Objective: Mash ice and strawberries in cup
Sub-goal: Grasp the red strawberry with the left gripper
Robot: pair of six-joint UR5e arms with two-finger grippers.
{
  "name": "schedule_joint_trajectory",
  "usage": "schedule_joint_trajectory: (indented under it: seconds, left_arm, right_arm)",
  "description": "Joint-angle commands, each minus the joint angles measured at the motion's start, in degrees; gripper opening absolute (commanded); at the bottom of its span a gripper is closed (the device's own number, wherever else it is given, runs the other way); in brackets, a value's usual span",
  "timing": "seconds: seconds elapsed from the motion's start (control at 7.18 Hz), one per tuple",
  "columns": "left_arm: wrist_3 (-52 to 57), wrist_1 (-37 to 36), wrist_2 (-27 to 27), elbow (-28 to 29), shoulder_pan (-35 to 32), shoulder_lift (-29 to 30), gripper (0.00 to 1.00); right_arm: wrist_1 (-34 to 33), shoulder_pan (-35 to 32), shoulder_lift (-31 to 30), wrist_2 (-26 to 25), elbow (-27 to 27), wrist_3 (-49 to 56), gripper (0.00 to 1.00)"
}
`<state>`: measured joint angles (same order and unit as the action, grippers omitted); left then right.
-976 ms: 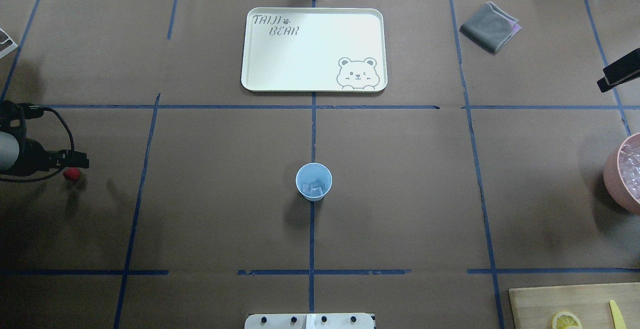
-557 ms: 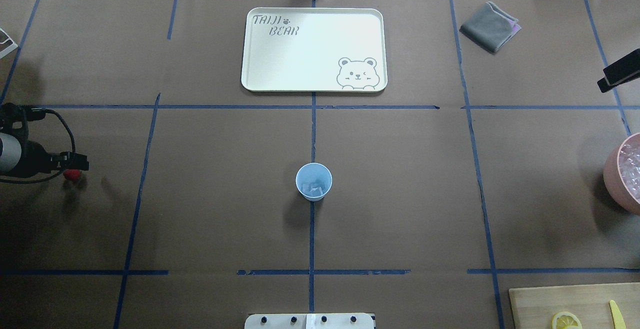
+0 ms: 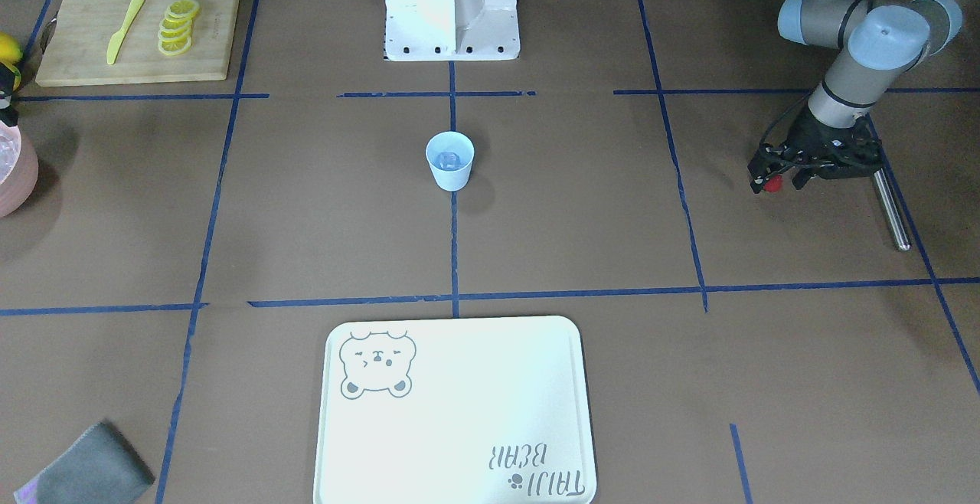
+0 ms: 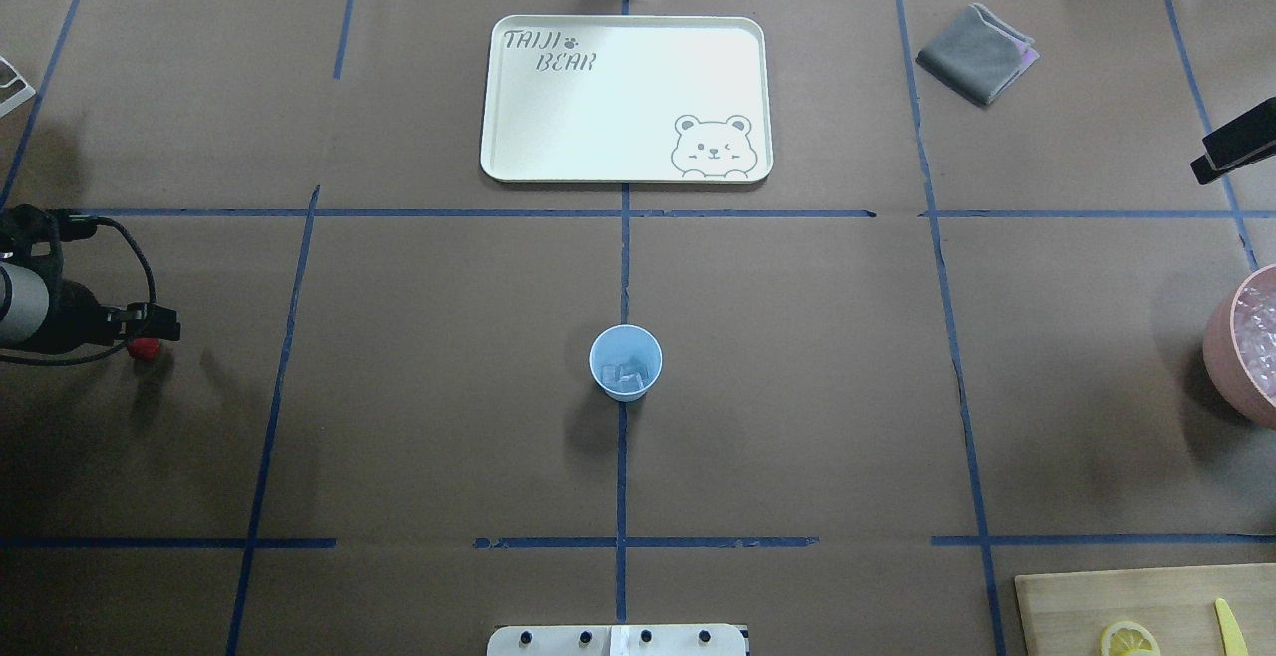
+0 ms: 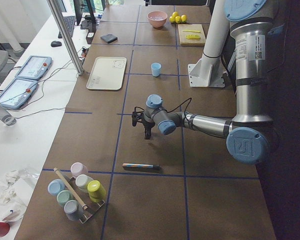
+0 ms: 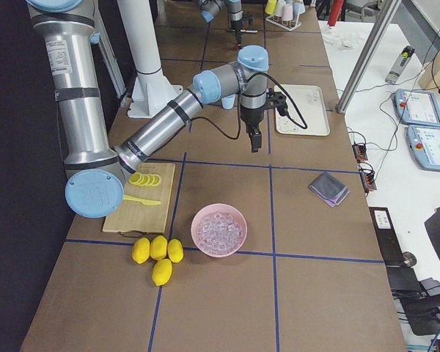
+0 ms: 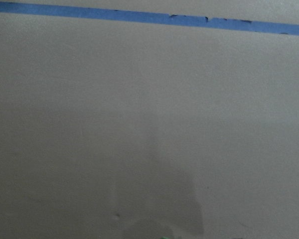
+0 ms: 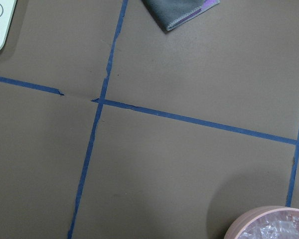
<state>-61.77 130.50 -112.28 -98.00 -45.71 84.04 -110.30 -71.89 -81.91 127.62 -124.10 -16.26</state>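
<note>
**A:** Where's the strawberry (image 4: pixel 146 347)?

**B:** Out at the left end of the tabletop (image 4: pixel 449 387), between the left jaws. They're still open around it, at the tip of the left arm (image 3: pixel 842 83). It's well apart from the cup (image 4: pixel 625 362).

**A:** Lifted, or resting on the paper?

**B:** Hard to say. Even from overhead, the angle is poor.

**A:** And the cup?

**B:** Upright in the middle, standing on the blue centre tape line. The ice (image 4: pixel 628 374) lies in its bottom, a few clear chunks. There's nothing red inside.

**A:** What about the right jaws?

**B:** The right arm (image 6: pixel 176 110) points them straight down over bare paper, between the cloth (image 4: pixel 977 51) and the bowl (image 6: pixel 219 229). They're open. Overhead they're only a dark shape at the edge.

**A:** Anything else nearby?

**B:** A metal rod (image 3: pixel 892 209) lies just beside the left jaws. The bowl holds more ice. The tray (image 4: pixel 618 108) is bare, and the board (image 3: pixel 207 52) carries lemon slices (image 3: pixel 176 25) and a yellow knife (image 3: pixel 125 27).
</note>
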Motion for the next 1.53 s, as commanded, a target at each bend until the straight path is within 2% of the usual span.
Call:
schedule_joint_trajectory:
  seconds: [0.0,1.39]
  left_arm:
    - [-0.01,-0.16,-0.04,0.09,0.01,0.07,0.71]
    - [0.07,-0.07,-0.48,0.71,0.62,-0.11,0.70]
  right_arm:
    - [0.00,0.00,0.00,0.00,0.00,0.09,0.99]
    - [0.00,0.00,0.09,-0.09,0.00,0.09,0.99]
